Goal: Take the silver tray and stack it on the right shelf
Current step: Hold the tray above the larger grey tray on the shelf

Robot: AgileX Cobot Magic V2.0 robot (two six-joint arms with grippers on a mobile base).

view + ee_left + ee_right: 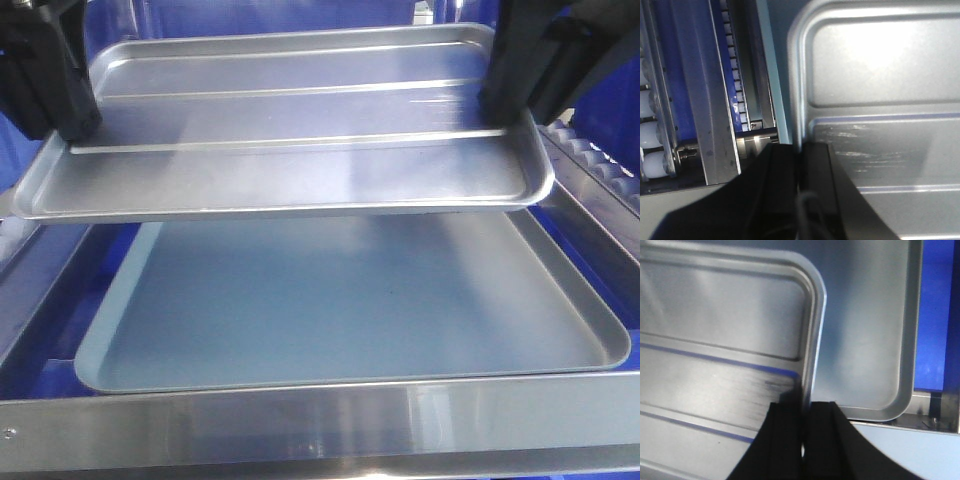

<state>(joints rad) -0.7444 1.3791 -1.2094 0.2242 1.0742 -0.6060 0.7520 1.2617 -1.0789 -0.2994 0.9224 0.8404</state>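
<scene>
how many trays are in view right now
2. The silver tray is held between the left gripper and right gripper; the grey tray lies below it on the right shelf. No others show.

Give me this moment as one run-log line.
left gripper: shut on silver tray | right gripper: shut on silver tray | status: held above grey tray on right shelf

The left gripper (72,125) and right gripper (503,108) pinch the silver tray (300,110) at its left and right rims, jaws apparently closed.
</scene>
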